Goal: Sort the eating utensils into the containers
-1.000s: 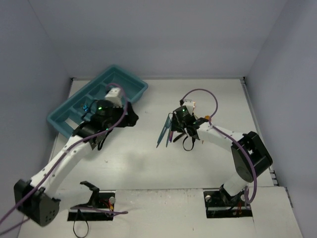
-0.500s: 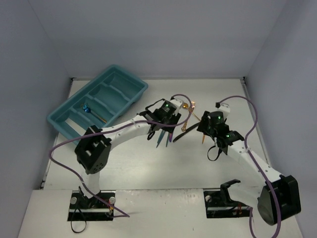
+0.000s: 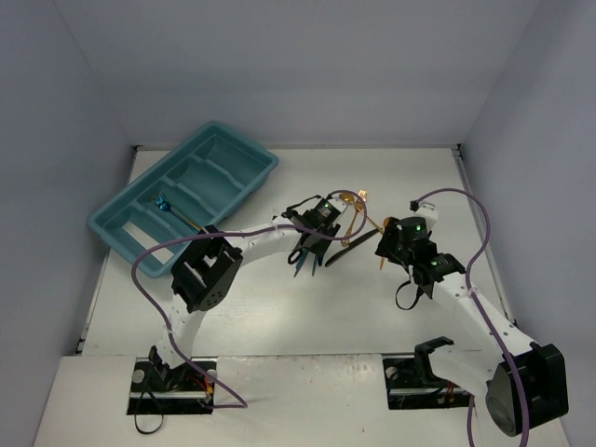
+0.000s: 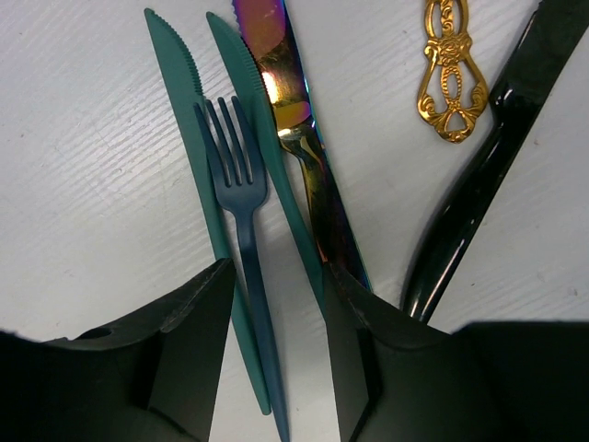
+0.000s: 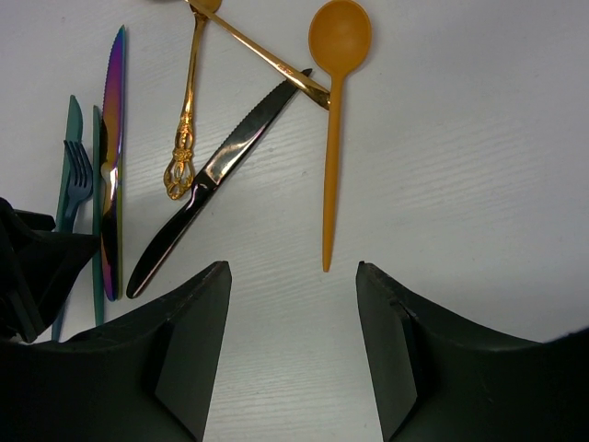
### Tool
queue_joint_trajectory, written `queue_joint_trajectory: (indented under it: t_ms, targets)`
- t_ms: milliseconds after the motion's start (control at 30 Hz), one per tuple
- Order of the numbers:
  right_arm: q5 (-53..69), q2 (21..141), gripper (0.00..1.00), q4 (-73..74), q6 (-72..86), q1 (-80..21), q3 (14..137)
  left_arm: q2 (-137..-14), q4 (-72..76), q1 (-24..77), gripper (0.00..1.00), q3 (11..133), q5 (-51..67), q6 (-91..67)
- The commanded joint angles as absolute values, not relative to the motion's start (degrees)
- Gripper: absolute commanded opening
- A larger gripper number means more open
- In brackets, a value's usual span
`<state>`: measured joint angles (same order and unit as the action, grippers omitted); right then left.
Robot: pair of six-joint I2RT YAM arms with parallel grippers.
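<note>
Teal knives and blue fork lie side by side on desk, centre of left wrist view. Left tool partly open, straddling fork handle, likely lining up a pick. Right tool wide, empty, above orange spoon. Tray upper left in top view, well apart.

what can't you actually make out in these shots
- Left wrist view: the blue fork runs off the bottom edge between the left gripper fingers.
- Left wrist view: the gold handle is cut by the top edge, head unseen.
- Top view: the small blue item in the tray is too small to identify.
</note>
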<state>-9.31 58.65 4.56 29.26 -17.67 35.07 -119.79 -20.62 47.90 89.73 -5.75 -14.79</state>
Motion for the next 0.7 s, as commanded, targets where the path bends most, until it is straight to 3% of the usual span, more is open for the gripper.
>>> queue_joint_trajectory:
  t_ms: [0,667]
  targets:
    - [-9.1,58.5,0.54,3.4,28.7,-17.5,35.1,-116.5,-20.1,47.1,0.39,91.7,-7.7,-14.1]
    - [-9.0,57.4,0.54,3.4,28.7,-16.9,34.0,-120.7,-21.7,46.0,0.19,93.2,-4.2,-15.7]
